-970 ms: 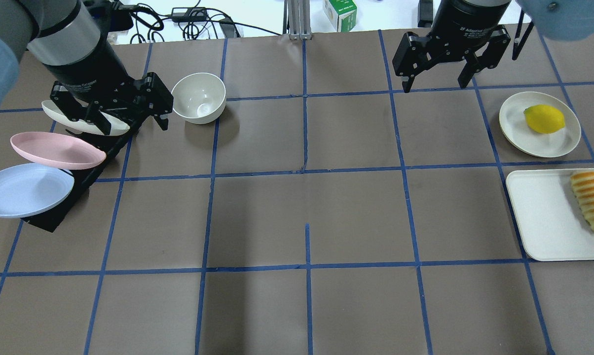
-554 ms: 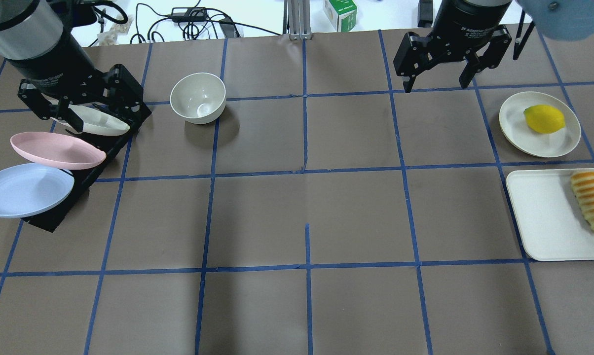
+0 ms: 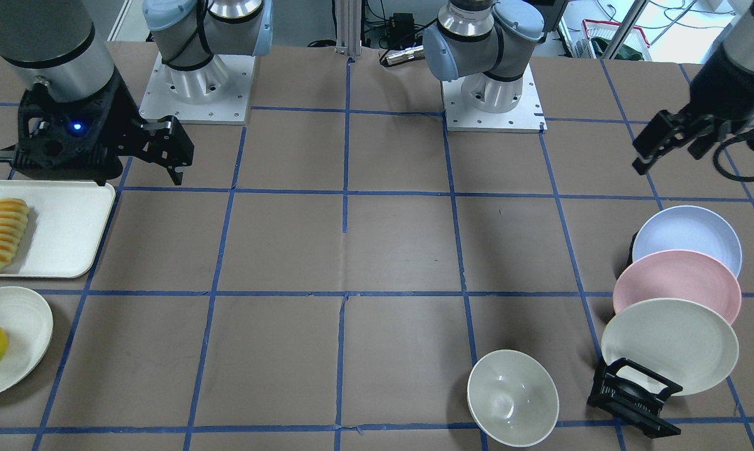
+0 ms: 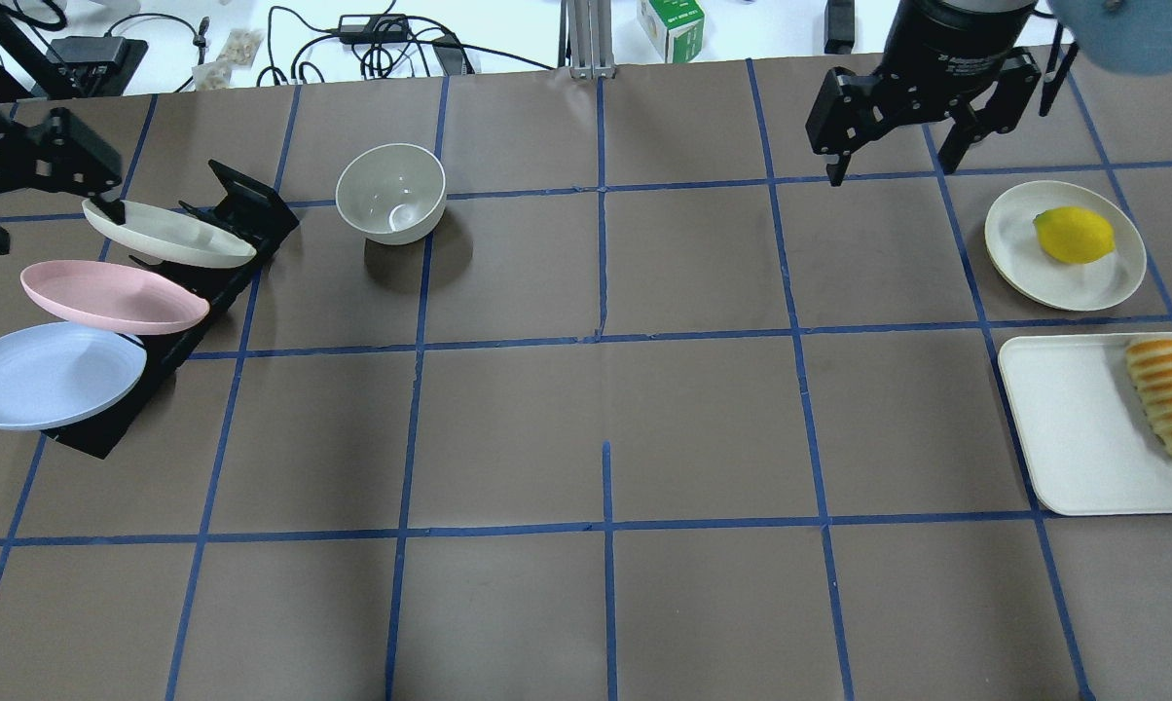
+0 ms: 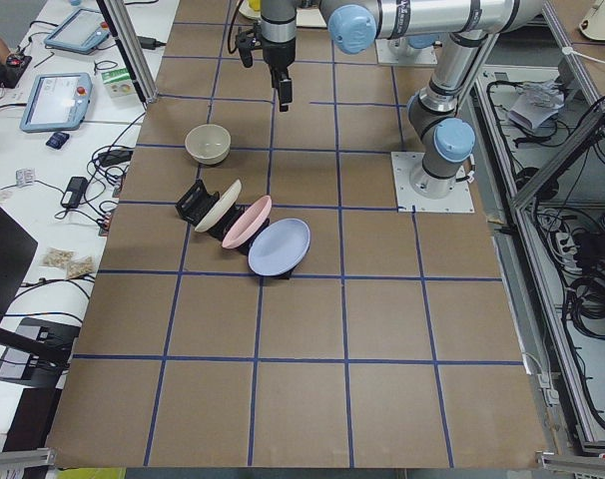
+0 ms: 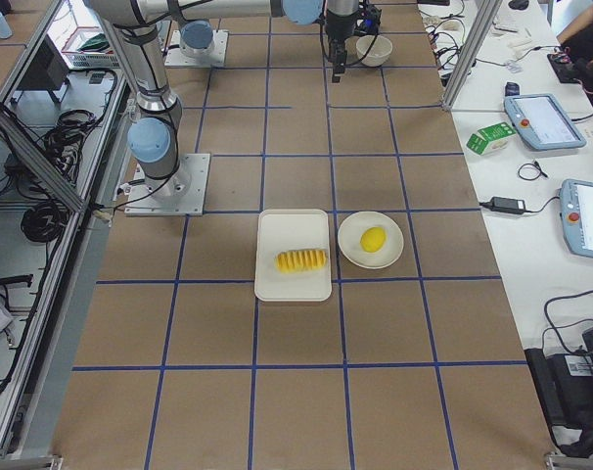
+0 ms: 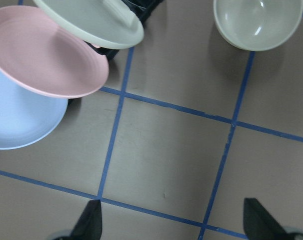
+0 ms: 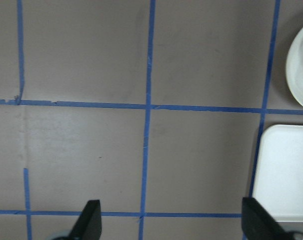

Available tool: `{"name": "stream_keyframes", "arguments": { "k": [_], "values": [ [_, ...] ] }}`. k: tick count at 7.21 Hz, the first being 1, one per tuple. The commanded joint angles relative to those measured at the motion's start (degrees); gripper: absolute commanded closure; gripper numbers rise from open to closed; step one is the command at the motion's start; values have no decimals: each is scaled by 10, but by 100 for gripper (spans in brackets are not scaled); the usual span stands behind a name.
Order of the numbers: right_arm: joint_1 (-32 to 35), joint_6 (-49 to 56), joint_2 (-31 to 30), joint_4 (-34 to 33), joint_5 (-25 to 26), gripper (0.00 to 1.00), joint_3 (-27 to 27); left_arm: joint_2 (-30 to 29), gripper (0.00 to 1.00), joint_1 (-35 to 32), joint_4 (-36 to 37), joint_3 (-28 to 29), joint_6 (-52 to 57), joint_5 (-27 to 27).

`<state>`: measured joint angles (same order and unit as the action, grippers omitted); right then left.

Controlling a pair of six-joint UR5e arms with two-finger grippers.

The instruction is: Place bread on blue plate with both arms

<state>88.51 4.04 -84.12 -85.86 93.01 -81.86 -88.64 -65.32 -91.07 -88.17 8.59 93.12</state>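
Note:
The bread [image 4: 1168,397] lies on an off-white tray [image 4: 1073,428] at the table's right edge; it also shows in the front view [image 3: 1,233]. The blue plate [image 4: 51,375] leans in a black rack [image 4: 245,209], nearest the robot; it also shows in the front view [image 3: 687,238] and the left wrist view [image 7: 16,120]. My left gripper [image 4: 51,224] is open and empty, high at the far left by the off-white plate [image 4: 167,234]. My right gripper [image 4: 893,167] is open and empty, above the table at the back right, well short of the bread.
A pink plate [image 4: 114,297] leans in the rack between the blue and off-white plates. An off-white bowl [image 4: 391,192] stands right of the rack. A lemon [image 4: 1073,234] sits on a small off-white plate [image 4: 1019,243] behind the tray.
My left gripper has moved left, off from above the rack's far end to the table's left edge. My right gripper has shifted slightly right. Both stay open.

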Motion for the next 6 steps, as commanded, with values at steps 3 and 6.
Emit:
{"name": "stream_keyframes", "arguments": {
  "k": [3,6],
  "values": [
    [-139,140,-57,-30,17,0,-128,-36,0,225,75,-5,176,8],
    [-338,345,-47,-128,-21,0,-233,-96,0,259,147,-10,257,-49]
  ]
}}
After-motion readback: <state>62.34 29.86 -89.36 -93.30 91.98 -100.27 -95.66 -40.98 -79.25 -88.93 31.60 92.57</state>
